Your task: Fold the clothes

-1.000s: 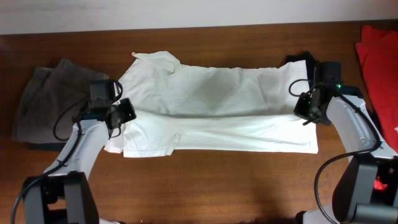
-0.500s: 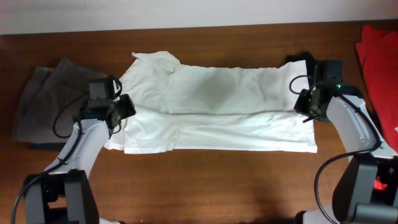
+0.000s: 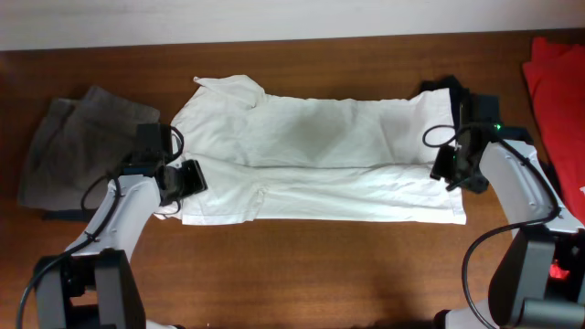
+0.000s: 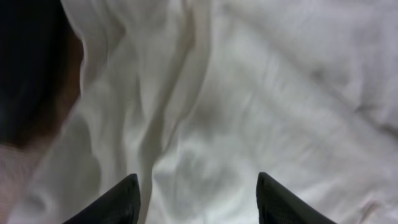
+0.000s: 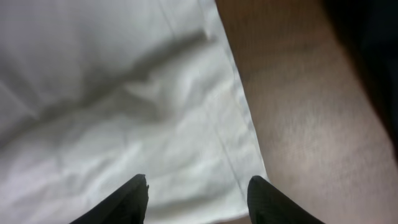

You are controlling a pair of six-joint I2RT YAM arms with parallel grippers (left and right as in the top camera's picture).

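While both sets of jaws stand apart and hold nothing, left gripper (image 4: 196, 180) hangs over the left end of the white garment (image 3: 320, 164), right gripper (image 5: 198, 180) over its right hem edge. Garment lies folded lengthwise across the brown table (image 3: 320, 274); bare wood in front. Grey trousers (image 3: 64, 151) left, red cloth (image 3: 558, 82) right.

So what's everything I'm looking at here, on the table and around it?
white garment: one, white, spread across the table's middle
trousers: one pair, grey-khaki, left end
red cloth: one, red, right edge
black garment: one, black, behind the right arm, mostly hidden
table: one, brown wood, beneath everything
left arm: one, grey and black, jaws open over the garment's left end
right arm: one, grey and black, jaws open over its right end
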